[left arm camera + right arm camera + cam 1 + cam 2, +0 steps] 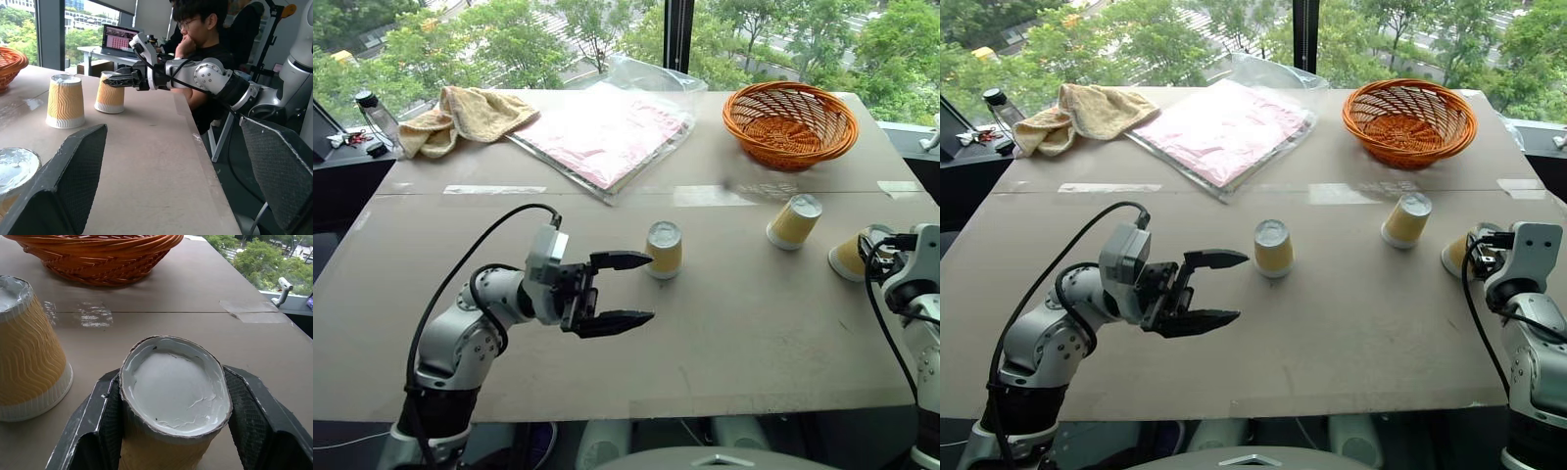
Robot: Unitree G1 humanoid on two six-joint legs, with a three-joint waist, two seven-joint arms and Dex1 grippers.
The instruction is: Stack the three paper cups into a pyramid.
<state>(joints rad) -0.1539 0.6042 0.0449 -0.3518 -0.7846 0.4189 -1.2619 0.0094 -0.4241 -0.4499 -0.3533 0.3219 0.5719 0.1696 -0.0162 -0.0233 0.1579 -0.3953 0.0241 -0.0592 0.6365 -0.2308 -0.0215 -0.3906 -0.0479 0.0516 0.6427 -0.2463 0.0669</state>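
Right gripper (173, 431) clamps one paper cup (175, 387) — squashed oval.

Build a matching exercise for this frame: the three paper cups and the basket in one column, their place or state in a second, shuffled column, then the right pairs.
Column one
1. leftmost cup
2. middle cup
3. rightmost cup
4. wicker basket

Column two
A. squeezed between the right gripper fingers
B. at the table's far right, no cup in it
C. upside down, just beyond the open left gripper
D. upside down, alone in front of the basket

Pairs: 1-C, 2-D, 3-A, 4-B
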